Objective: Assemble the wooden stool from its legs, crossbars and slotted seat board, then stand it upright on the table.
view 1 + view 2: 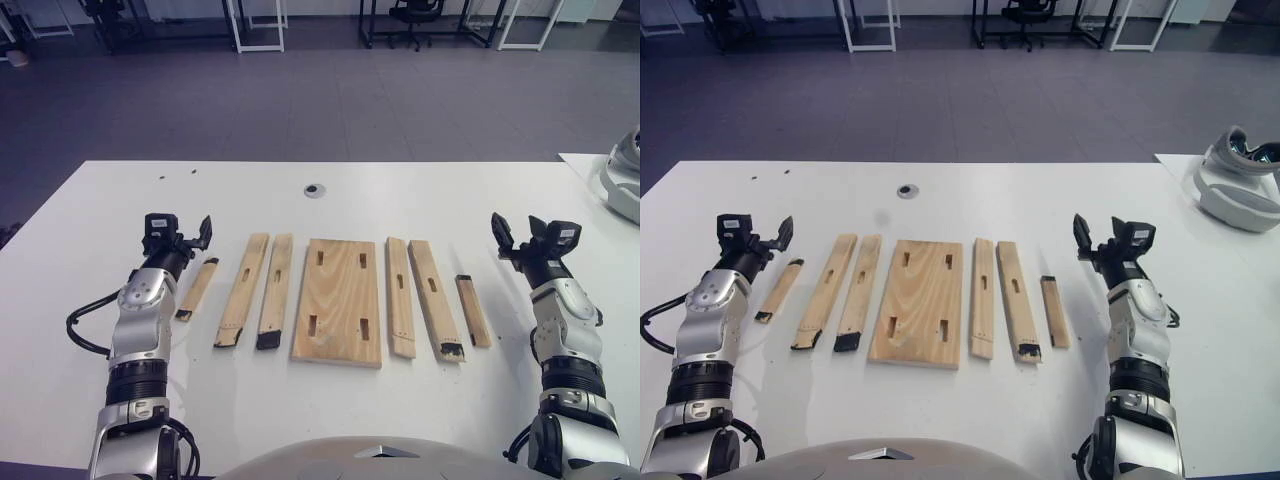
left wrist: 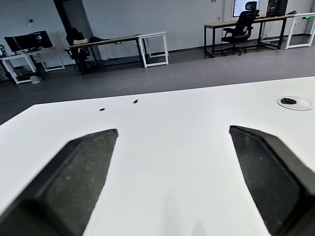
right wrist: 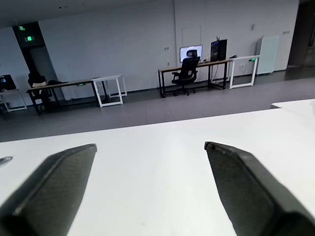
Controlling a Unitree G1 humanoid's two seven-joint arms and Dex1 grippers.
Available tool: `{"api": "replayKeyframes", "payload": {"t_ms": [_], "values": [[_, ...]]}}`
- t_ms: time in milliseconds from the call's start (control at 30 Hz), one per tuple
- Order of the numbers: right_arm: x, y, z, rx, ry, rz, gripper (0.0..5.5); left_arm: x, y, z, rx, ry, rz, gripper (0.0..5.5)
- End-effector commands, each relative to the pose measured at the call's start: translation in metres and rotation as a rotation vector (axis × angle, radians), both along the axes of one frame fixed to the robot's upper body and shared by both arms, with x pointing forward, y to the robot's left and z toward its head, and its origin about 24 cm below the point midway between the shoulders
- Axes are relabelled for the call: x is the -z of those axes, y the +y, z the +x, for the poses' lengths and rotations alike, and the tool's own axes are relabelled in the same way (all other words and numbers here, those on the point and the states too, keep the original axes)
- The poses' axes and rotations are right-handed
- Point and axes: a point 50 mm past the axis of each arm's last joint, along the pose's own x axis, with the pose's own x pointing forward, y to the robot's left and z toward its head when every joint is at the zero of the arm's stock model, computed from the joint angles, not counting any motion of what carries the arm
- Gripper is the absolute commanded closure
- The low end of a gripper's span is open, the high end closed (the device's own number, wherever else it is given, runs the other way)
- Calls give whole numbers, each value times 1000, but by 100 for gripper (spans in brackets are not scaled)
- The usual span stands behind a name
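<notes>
The slotted seat board (image 1: 338,300) lies flat at the table's middle. To its left lie two long legs (image 1: 243,288) (image 1: 276,295) and a short crossbar (image 1: 197,288). To its right lie two more legs (image 1: 400,295) (image 1: 434,298) and another short crossbar (image 1: 473,310). My left gripper (image 1: 181,232) hovers open just beyond the left crossbar's far end, holding nothing. My right gripper (image 1: 520,232) stands open to the right of the right crossbar, its fingers (image 3: 246,191) wide apart over bare table.
A round cable grommet (image 1: 316,190) sits in the white table (image 1: 420,190) behind the parts. A white headset (image 1: 1238,190) rests on a neighbouring table at the far right. Desks and chairs stand across the grey floor beyond.
</notes>
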Motion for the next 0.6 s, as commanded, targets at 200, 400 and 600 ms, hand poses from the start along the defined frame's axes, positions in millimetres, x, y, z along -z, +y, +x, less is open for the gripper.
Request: {"api": "replayKeyframes", "payload": {"t_ms": [200,400,600], "values": [[18,11,-15,28,26,4,139,17,10,-25,162,191,-2,133],[23,12,-21,24,60,-15,139,45,23,-79,223,441,-100,151],[26,14,-22,14,86,-39,139,61,30,-94,162,542,-59,247]]}}
